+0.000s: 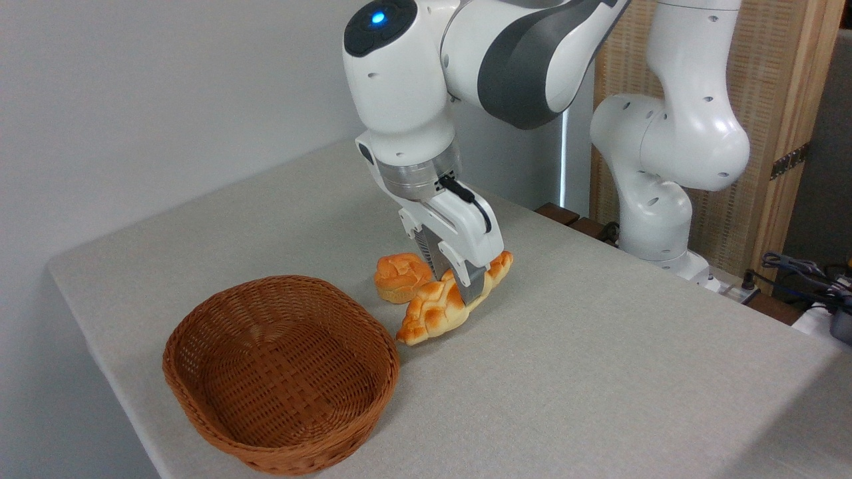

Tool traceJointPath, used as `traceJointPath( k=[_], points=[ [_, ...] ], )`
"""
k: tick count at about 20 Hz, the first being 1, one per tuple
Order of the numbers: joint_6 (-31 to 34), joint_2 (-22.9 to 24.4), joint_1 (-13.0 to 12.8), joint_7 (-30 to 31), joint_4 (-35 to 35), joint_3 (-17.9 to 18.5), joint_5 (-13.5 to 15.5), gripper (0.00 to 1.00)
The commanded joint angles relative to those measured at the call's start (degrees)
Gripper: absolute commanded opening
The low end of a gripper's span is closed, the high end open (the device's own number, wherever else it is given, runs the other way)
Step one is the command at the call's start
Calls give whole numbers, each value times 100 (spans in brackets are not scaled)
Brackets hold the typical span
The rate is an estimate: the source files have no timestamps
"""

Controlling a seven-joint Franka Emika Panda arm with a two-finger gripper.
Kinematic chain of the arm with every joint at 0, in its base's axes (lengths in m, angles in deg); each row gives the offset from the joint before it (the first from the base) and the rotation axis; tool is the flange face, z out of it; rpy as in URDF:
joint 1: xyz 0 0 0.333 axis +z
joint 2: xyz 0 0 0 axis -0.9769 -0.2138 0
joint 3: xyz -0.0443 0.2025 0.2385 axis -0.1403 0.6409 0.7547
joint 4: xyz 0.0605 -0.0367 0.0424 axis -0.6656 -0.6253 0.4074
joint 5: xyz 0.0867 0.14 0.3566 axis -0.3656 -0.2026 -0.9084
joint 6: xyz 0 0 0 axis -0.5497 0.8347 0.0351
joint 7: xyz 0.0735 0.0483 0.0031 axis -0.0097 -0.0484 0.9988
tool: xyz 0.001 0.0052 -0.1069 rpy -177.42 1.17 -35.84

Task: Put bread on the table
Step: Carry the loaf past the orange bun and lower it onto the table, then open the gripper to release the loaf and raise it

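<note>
No legible text, label, brand mark, number or sign appears anywhere in the view. The white arm housings carry no readable marking; the only indicator is a round blue light [378, 18] set in the dark cap on top of the wrist housing, above the claw, and it bears no characters. The woven basket [279, 372], the bread items beside it and the cloth-covered surface [599, 372] are unprinted. The panel behind the arm's base shows only plain weave, wood grain and a small dark strip on its right edge.
</note>
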Motion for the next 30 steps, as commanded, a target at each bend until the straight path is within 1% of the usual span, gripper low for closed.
traceJointPath(
  k=[1,2,3,11,14,22,25,27,30],
  points=[
    [36,-8,-106,136,8,95,-214,100],
    [36,-8,-115,162,8,86,-302,100],
    [27,-8,-123,163,8,86,-312,100],
    [36,-8,-167,110,25,86,-303,100],
    [36,-8,-229,101,25,86,-303,100],
    [36,-8,-238,110,69,78,-312,100],
    [36,1,-255,110,385,69,-321,100],
    [36,-17,-334,119,692,60,-321,100],
    [36,-122,-343,136,1219,51,-330,100]
  ],
)
